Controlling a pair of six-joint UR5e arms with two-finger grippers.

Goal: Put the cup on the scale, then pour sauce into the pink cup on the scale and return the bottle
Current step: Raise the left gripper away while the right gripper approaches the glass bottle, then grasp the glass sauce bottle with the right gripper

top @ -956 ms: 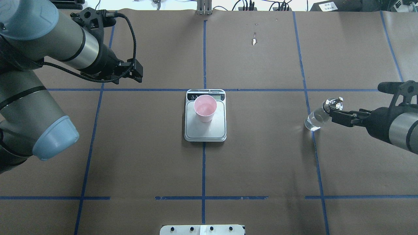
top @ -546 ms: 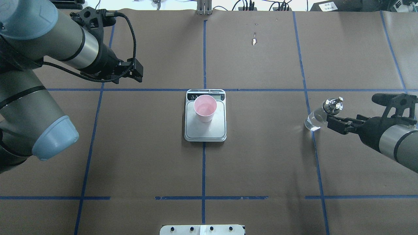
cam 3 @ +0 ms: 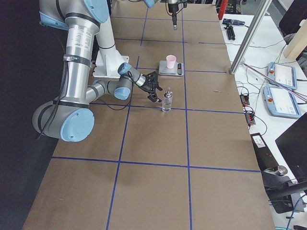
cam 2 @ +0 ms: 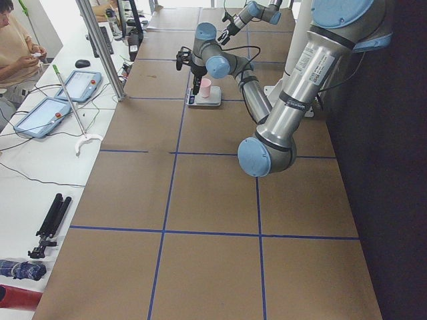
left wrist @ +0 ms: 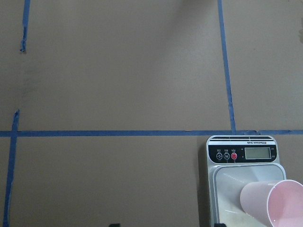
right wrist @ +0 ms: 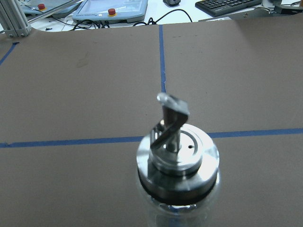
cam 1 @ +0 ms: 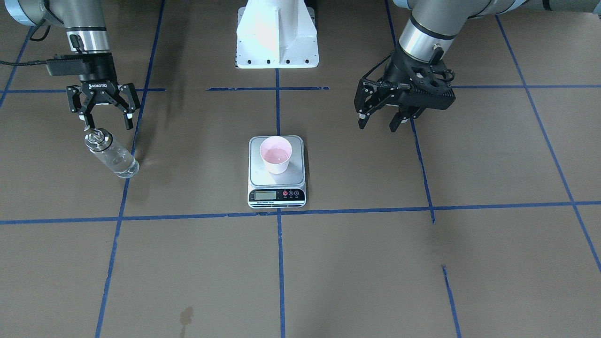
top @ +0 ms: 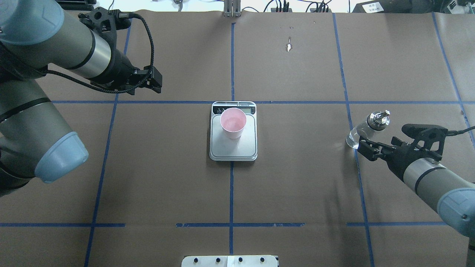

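The pink cup (top: 232,124) stands upright on the silver scale (top: 233,150) at the table's middle; both show in the front view, the cup (cam 1: 277,155) on the scale (cam 1: 277,197). The clear glass bottle (top: 362,132) with a silver cap and spout stands free on the table at the right, on a blue tape line, with clear liquid inside. My right gripper (top: 363,148) is open and empty, just on my side of the bottle (cam 1: 112,157) and apart from it. The right wrist view looks down on the bottle's cap (right wrist: 177,161). My left gripper (cam 1: 377,126) is open and empty, raised, to the left of the scale.
Brown paper with blue tape lines covers the table. The robot's white base (cam 1: 277,37) is at the near edge. The left wrist view shows the scale's display end (left wrist: 241,156) and the cup (left wrist: 272,203). Tablets and an operator (cam 2: 17,47) are beyond the far edge.
My right gripper has come down beside the bottle. The bottle has stayed where it stands. The left arm has hardly moved.
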